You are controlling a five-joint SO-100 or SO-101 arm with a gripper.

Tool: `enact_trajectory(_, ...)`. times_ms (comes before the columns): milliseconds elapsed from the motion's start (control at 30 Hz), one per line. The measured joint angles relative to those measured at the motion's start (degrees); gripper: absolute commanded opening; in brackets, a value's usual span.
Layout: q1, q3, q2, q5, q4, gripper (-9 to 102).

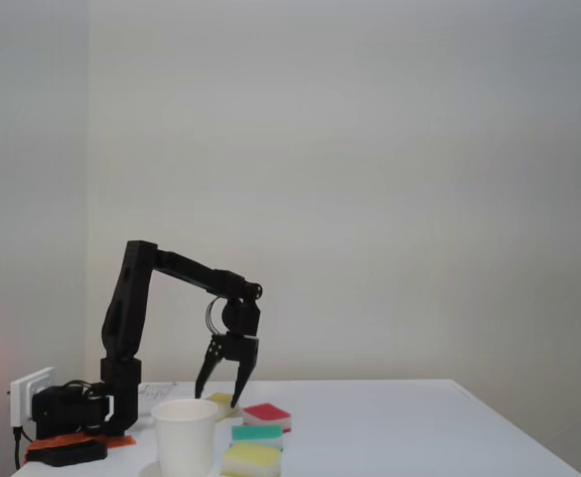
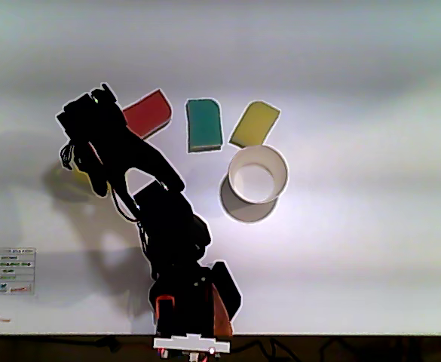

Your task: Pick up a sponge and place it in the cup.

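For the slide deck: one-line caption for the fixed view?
Arm's open gripper poised above the pale-yellow sponge, with the white cup and three coloured sponges in front.

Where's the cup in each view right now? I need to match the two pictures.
Fixed view: the cup stands at the bottom edge, left of centre, in front of the arm, with the green sponge just to its right.
Other view: the cup sits right of centre, seen from above, just below the yellow sponge.
Shared landmark: the green sponge, middle of the three-sponge row.
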Motion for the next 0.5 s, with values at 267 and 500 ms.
enact_trajectory(267, -1.05, -0.09, -1.67, -0.97, -0.79, 4)
enact_trajectory(500, -1.32, -0.35, -2.02, -0.26, 0.26, 0)
